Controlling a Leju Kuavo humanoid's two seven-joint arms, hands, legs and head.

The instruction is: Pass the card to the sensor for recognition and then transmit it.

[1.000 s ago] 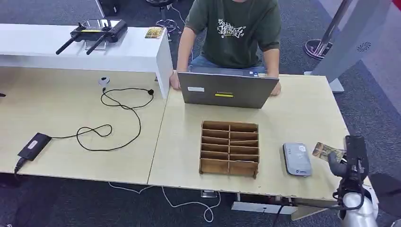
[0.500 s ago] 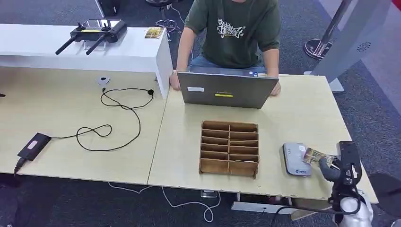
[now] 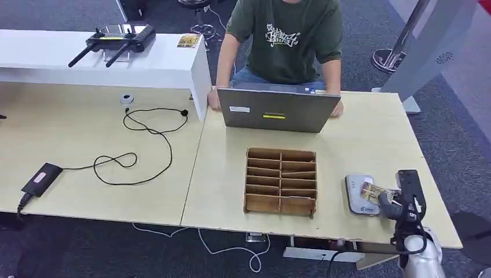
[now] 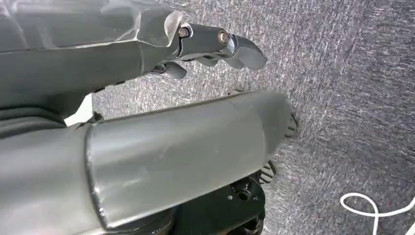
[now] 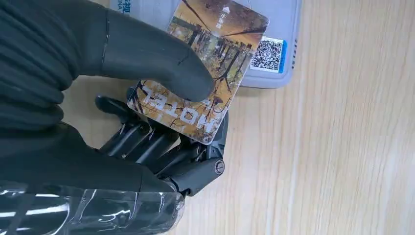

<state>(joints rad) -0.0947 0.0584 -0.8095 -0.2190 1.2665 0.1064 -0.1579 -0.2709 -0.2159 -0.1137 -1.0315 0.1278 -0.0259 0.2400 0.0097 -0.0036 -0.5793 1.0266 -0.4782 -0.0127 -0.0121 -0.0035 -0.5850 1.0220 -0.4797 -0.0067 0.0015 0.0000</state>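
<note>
My right hand [image 3: 398,200] pinches a brown picture card [image 3: 372,191] between thumb and fingers at the table's front right. In the right wrist view the card [image 5: 205,63], printed with "HOTEL", reaches over the pale grey sensor box [image 5: 274,44] with its QR sticker. The sensor [image 3: 360,195] lies flat on the table, just right of the wooden slotted rack [image 3: 281,182]. Whether the card touches the sensor I cannot tell. My left hand [image 4: 215,46] hangs beside my body over grey carpet, fingers loosely curled and holding nothing.
A person in a green shirt [image 3: 286,35] sits behind a grey laptop [image 3: 277,110] at the far side. A black cable [image 3: 145,145] and adapter [image 3: 39,178] lie on the left table. A white shelf [image 3: 98,55] carries a black controller [image 3: 116,37].
My right hand has carried the card leftward, from beyond the sensor's right side to over the sensor. Nothing else has moved.
</note>
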